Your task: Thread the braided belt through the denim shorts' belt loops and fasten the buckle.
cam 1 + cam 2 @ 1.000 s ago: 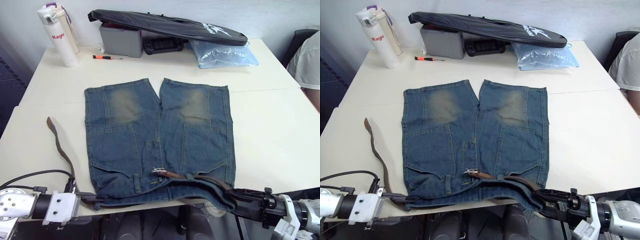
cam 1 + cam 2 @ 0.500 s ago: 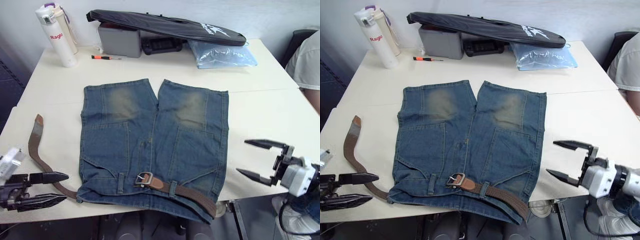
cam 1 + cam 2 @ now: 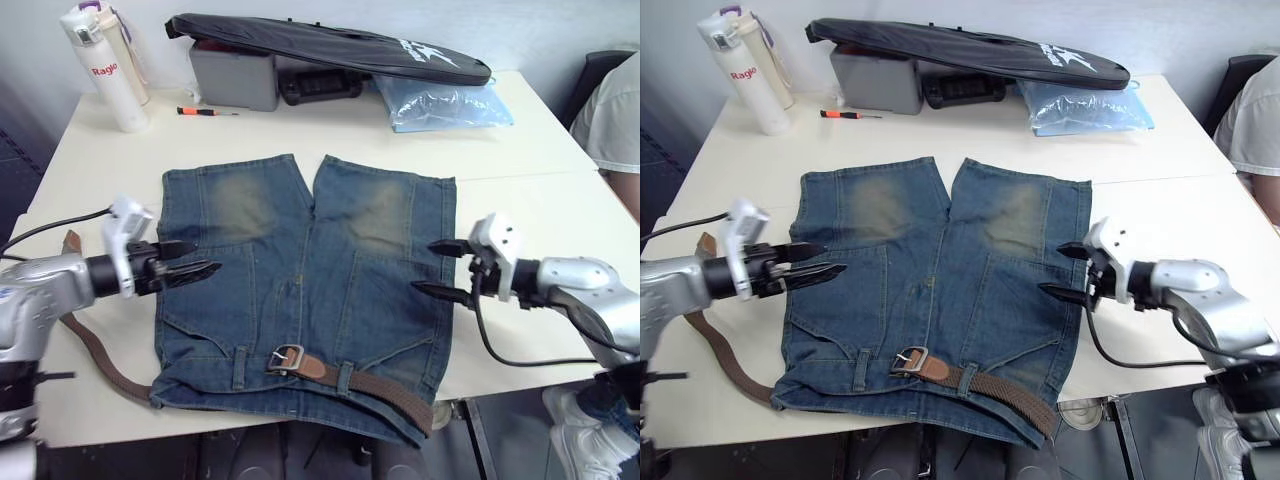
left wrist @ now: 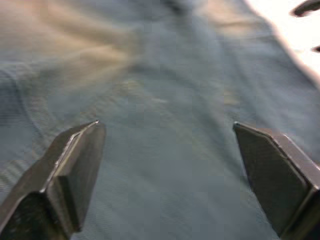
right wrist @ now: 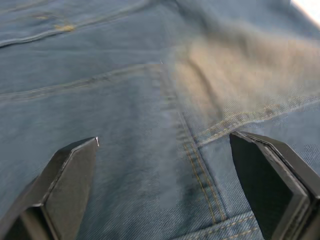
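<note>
Denim shorts (image 3: 308, 285) flat on the white table (image 3: 540, 215), legs pointing to the far edge, waistband at the near edge. Braided belt (image 3: 370, 385) lying along that waistband, passing under a belt loop (image 3: 344, 377) on the right half. Buckle (image 3: 287, 358) resting near the middle of the waistband, tan leather just beside it. Rest of the strap trailing out past the shorts' left edge and curving across bare table. Left gripper (image 3: 190, 272) hovering at the shorts' left edge, fingers apart, holding nothing. Right gripper (image 3: 441, 270) hovering at the shorts' right edge, fingers likewise spread, empty. Beyond the shorts' legs: white bottle (image 3: 105, 65), orange screwdriver (image 3: 207, 111), grey box (image 3: 235, 78) under a black bag (image 3: 330, 47), pale blue plastic bag (image 3: 445, 102).
</note>
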Tool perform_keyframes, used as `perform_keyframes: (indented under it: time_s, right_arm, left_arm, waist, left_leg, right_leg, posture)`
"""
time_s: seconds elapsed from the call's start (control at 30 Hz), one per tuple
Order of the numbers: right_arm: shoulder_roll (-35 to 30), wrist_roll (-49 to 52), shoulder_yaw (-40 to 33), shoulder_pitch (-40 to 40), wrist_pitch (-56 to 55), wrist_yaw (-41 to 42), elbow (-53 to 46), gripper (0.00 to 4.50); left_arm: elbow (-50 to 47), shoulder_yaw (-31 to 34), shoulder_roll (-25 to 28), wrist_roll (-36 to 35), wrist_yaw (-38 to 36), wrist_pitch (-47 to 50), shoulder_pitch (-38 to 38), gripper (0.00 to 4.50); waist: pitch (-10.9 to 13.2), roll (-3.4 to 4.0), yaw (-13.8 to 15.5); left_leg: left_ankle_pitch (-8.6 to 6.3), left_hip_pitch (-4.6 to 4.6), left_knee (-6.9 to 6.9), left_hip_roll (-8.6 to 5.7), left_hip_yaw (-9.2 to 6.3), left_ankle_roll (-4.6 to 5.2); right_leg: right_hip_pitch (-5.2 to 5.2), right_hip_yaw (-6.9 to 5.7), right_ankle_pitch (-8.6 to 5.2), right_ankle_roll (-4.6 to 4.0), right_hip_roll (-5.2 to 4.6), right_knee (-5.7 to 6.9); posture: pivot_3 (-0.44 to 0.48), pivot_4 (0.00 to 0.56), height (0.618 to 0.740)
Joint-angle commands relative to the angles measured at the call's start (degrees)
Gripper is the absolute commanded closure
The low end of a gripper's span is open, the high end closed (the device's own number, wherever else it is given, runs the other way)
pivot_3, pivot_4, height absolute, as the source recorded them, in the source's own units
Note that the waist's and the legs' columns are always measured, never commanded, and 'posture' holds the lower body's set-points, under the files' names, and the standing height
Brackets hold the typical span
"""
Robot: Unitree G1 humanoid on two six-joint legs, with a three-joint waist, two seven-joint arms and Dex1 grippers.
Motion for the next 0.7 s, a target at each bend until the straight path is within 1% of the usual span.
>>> perform_keyframes:
  time_s: [0.03, 0.13, 0.2, 0.27, 0.33, 0.37, 0.4, 0.43, 0.47, 0.5, 0.53, 0.6, 0.63, 0.67, 0.7]
  right_arm:
    - [3.84, -5.53, 3.29, -6.78, 3.24, 2.01, 5.1, 0.0]
    - [7.39, -10.99, 6.97, -11.02, 3.15, 4.31, 10.69, 0.0]
    - [8.81, -13.81, 8.81, -12.05, 2.85, 5.87, 12.54, 0.0]
    - [9.2, -16.22, 10.13, -11.71, 2.71, 7.06, 12.97, 0.0]
    - [9.11, -18.53, 11.35, -10.28, 3.91, 7.55, 12.4, 0.0]
    - [9.3, -19.31, 11.35, -9.55, 4.13, 7.36, 12.08, 0.24]
    - [9.36, -20.03, 11.35, -8.91, 3.93, 7.38, 11.67, 0.55]
    - [9.38, -20.53, 11.25, -8.4, 3.7, 7.5, 11.28, 0.8]
    - [9.53, -20.69, 10.82, -7.73, 3.01, 7.53, 10.44, 1.25]
    - [9.61, -20.68, 10.4, -7.11, 2.83, 7.51, 9.34, 1.84]
    - [9.73, -20.69, 10.0, -6.67, 2.79, 7.49, 8.56, 2.22]
    - [9.81, -21.18, 9.23, -6.0, 2.18, 7.13, 6.96, 3.21]
    - [9.82, -21.4, 8.8, -5.98, 1.98, 7.08, 6.18, 3.58]
    - [9.87, -21.59, 8.33, -6.11, 2.01, 6.96, 5.52, 4.17]
    - [10.0, -21.66, 7.7, -6.54, 2.12, 6.88, 5.11, 4.44]
  left_arm:
    - [4.44, -6.29, -1.72, 7.29, 1.66, -3.51, -6.28, 0.02]
    - [8.38, -11.91, -3.7, 11.62, -0.03, -5.64, -10.76, 0.02]
    - [9.53, -16.28, -3.35, 15.25, -1.87, -7.07, -11.22, 0.02]
    - [9.94, -18.78, -3.06, 17.46, -2.87, -7.34, -10.73, 0.02]
    - [9.68, -20.48, -2.9, 19.01, -4.1, -7.55, -9.69, 0.54]
    - [9.2, -21.24, -2.61, 19.42, -5.22, -7.51, -9.12, 0.83]
    - [8.79, -21.56, -2.45, 19.74, -6.06, -7.56, -8.74, 1.28]
    - [8.42, -21.62, -2.4, 19.93, -6.61, -7.45, -8.45, 1.64]
    - [8.09, -21.62, -2.27, 20.24, -7.07, -7.73, -8.17, 2.11]
    - [7.68, -21.47, -2.17, 20.41, -7.54, -7.98, -7.84, 2.7]
    - [7.39, -21.32, -2.14, 20.6, -7.94, -8.14, -7.61, 3.05]
    - [5.98, -20.61, -1.82, 20.14, -9.11, -7.38, -7.09, 4.01]
    - [5.33, -19.81, -1.86, 19.53, -9.43, -6.58, -7.11, 4.36]
    - [4.83, -19.12, -1.94, 19.09, -9.64, -5.98, -7.2, 4.5]
    - [4.56, -18.26, -2.2, 18.64, -9.54, -5.35, -7.55, 4.5]
  waist:
    - [-0.02, -0.05, 0.05]
    - [-0.04, -0.07, 0.18]
    - [-0.04, -0.07, 0.17]
    - [-0.06, -0.11, 0.17]
    - [-0.16, -0.17, 0.19]
    - [-0.22, -0.21, 0.19]
    - [-0.33, -0.23, 0.19]
    - [-0.48, -0.22, 0.2]
    - [-0.7, -0.2, 0.21]
    - [-0.86, -0.18, 0.24]
    - [-0.98, -0.19, 0.25]
    - [-1.13, -0.2, 0.21]
    - [-1.16, -0.2, 0.19]
    - [-1.16, -0.2, 0.19]
    - [-1.16, -0.2, 0.19]
  left_leg:
    - [0.0, -0.02, -0.05, 0.0, 0.13, 0.0]
    - [0.0, -0.1, -0.04, 0.0, 0.37, 0.01]
    - [-0.01, -0.16, -0.03, 0.0, 0.4, 0.01]
    - [-0.02, -0.16, -0.04, 0.0, 0.5, 0.04]
    - [-0.03, -0.09, -0.04, 0.0, 0.51, 0.04]
    - [-0.03, -0.03, -0.04, 0.0, 0.51, 0.05]
    - [-0.03, 0.01, -0.04, 0.0, 0.52, 0.05]
    - [-0.04, 0.03, -0.06, 0.0, 0.52, 0.05]
    - [-0.05, 0.03, -0.06, 0.0, 0.52, 0.05]
    - [-0.08, 0.04, -0.06, 0.0, 0.55, 0.08]
    - [-0.1, 0.04, -0.06, 0.01, 0.55, 0.09]
    - [-0.11, 0.09, -0.06, 0.0, 0.57, 0.1]
    - [-0.11, 0.1, -0.05, 0.01, 0.57, 0.1]
    - [-0.11, 0.12, -0.05, 0.01, 0.57, 0.1]
    - [-0.12, 0.12, -0.05, 0.01, 0.57, 0.1]
  right_leg:
    - [-0.12, 0.01, 0.0, 0.0, 0.0, 0.0]
    - [-0.29, 0.13, 0.02, 0.04, -0.01, 0.01]
    - [-0.35, 0.17, 0.04, 0.08, -0.01, -0.01]
    - [-0.39, 0.18, 0.05, 0.08, -0.01, -0.03]
    - [-0.35, 0.2, 0.05, 0.09, -0.02, -0.02]
    - [-0.31, 0.21, 0.05, 0.09, -0.02, -0.02]
    - [-0.27, 0.22, 0.05, 0.09, -0.02, -0.01]
    - [-0.27, 0.23, 0.05, 0.09, -0.02, -0.01]
    - [-0.26, 0.23, 0.05, 0.09, -0.02, -0.02]
    - [-0.26, 0.23, 0.05, 0.09, -0.02, -0.03]
    - [-0.26, 0.23, 0.05, 0.09, -0.02, -0.03]
    - [-0.22, 0.23, 0.05, 0.09, -0.02, -0.05]
    - [-0.21, 0.23, 0.05, 0.09, -0.02, -0.04]
    - [-0.2, 0.24, 0.05, 0.09, -0.02, -0.04]
    - [-0.2, 0.25, 0.05, 0.09, -0.02, -0.03]
  posture:
    - [0.0, 0.15, 0.74]
    - [0.0, 0.15, 0.74]
    - [0.0, 0.15, 0.74]
    - [0.0, 0.15, 0.74]
    - [0.0, 0.15, 0.74]
    - [0.0, 0.15, 0.74]
    - [0.0, 0.15, 0.74]
    - [0.0, 0.15, 0.74]
    - [0.0, 0.15, 0.74]
    - [0.0, 0.15, 0.74]
    - [0.0, 0.15, 0.74]
    - [0.0, 0.15, 0.74]
    - [0.0, 0.15, 0.74]
    - [0.0, 0.15, 0.74]
    - [0.0, 0.15, 0.74]
